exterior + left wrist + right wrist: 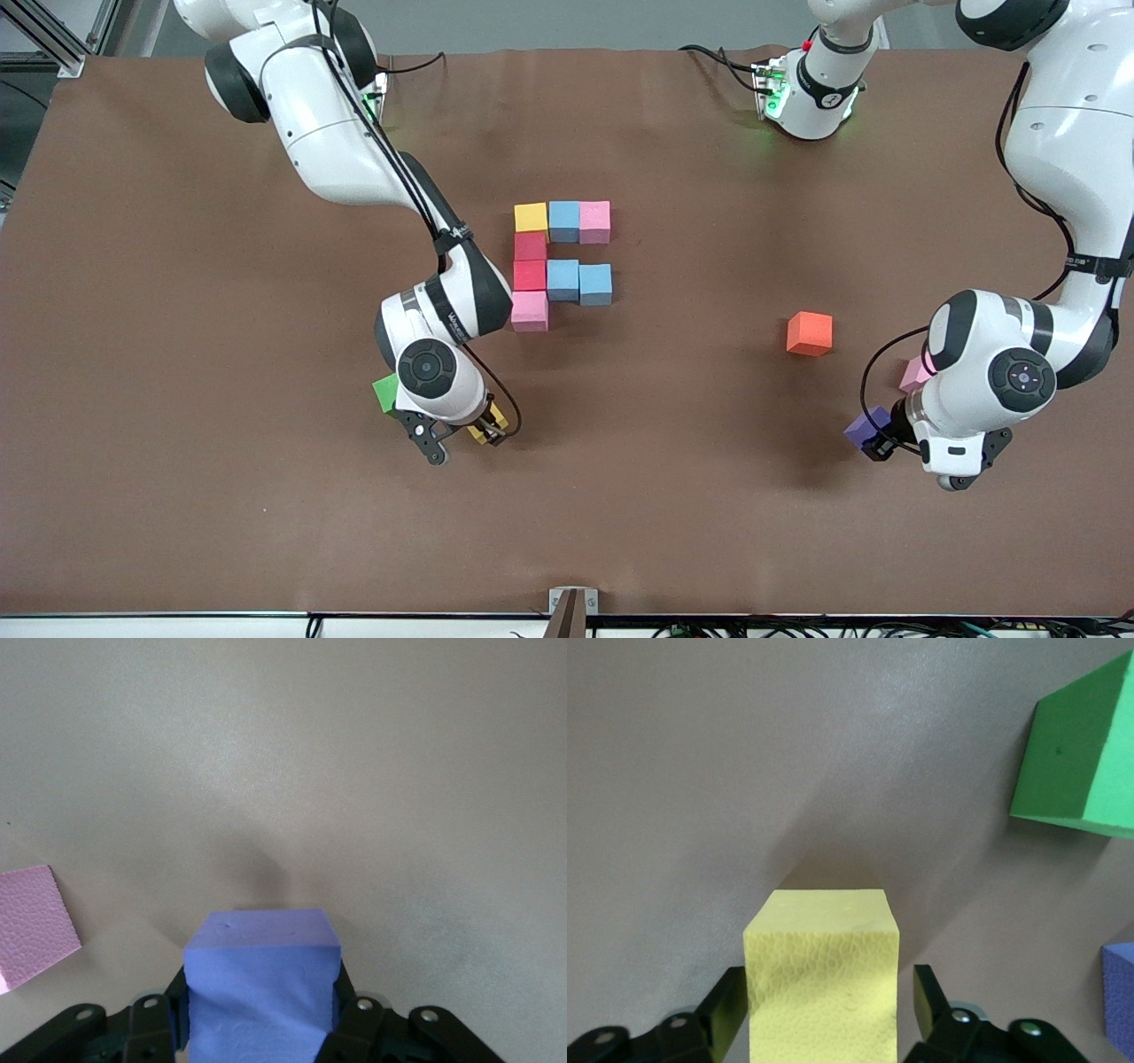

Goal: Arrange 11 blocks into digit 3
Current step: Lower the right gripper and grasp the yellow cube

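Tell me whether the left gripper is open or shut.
Shut on the purple block: the left gripper has a finger pressed against each side.

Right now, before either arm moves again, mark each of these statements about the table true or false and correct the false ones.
1. The unfinished figure holds eight cubes. True.
2. The orange cube is part of the figure. False: it lies apart from it, toward the left arm's end of the table.
3. The left gripper is shut on a purple block. True.
4. The right gripper stands around the green cube. False: its open fingers stand on either side of a yellow block; the green cube is beside it.
5. All three bars are built. False: only two; the column ends in a pink block.
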Tool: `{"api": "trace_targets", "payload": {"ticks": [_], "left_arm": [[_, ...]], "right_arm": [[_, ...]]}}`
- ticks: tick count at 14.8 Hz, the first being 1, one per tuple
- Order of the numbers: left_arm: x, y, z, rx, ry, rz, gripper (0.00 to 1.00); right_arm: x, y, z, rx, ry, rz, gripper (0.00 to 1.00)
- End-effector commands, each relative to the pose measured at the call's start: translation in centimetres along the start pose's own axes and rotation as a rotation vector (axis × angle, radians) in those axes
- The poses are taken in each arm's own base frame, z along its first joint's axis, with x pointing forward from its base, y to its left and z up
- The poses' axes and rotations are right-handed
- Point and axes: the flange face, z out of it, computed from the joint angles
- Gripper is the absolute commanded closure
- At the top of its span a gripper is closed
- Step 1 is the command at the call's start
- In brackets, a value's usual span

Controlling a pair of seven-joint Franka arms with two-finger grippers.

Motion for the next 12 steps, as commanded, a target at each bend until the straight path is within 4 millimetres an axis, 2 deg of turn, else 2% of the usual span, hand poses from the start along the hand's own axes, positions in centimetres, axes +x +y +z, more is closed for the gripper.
{"api": "trace_targets", "payload": {"ticks": [1, 3, 5, 7, 8, 9, 12], "left_arm": [[0.0, 0.0, -0.3, 0.002, -0.004, 0.016, 0.52], [0.0, 0.0, -0.4, 0.001, -0.003, 0.016, 0.52], [0.0, 0.0, -0.4, 0.001, -0.003, 0.016, 0.52], [0.0, 0.0, -0.3, 0.0, -0.003, 0.016, 0.52], [0.0, 0.0, -0.4, 0.0, -0.002, 0.016, 0.52], [0.0, 0.0, -0.3, -0.001, -0.003, 0.016, 0.52], [0.0, 0.0, -0.4, -0.001, -0.001, 0.013, 0.52]], "right_arm": [[0.8, -0.2, -0.2, 0.004, 0.011, 0.01, 0.1], [0.8, -0.2, -0.2, 0.005, 0.012, 0.007, 0.2], [0.8, -0.2, -0.2, 0.005, 0.012, 0.001, 0.41], [0.7, -0.2, -0.3, 0.006, 0.01, -0.028, 0.78], [0.2, -0.3, -0.3, 0.007, 0.011, -0.048, 0.92], [-0.1, -0.4, -0.4, 0.008, 0.011, -0.055, 0.99], [-1.3, -0.7, -1.5, 0.022, 0.0, -0.175, 1.0]]}}
